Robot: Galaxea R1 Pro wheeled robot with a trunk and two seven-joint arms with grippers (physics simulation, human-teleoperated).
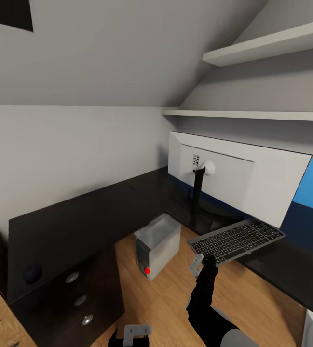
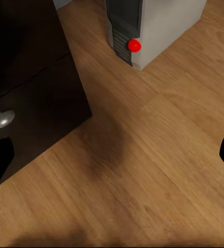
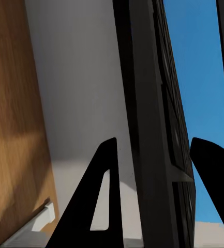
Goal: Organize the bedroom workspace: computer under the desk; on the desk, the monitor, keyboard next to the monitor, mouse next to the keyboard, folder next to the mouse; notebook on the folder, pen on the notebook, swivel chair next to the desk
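Grey-silver keyboard [image 1: 237, 240] w/ dark keys, tilted, clamped at its near edge in right gripper [image 1: 200, 262], held above black surface [image 1: 79, 221] just in front of monitor [image 1: 238, 178]. Grey computer [image 1: 157, 246] on floor below. Left gripper [image 1: 136, 332] fingers apart, holding nothing.

The slim keyboard [image 1: 237, 240], dark keys in a grey frame, is held tilted in the air above the black L-shaped desk [image 1: 84, 221], just in front of the monitor [image 1: 238, 178], which stands on the desk with its pale back showing. The light-grey computer [image 1: 158, 245] sits on the floor beneath the desk.
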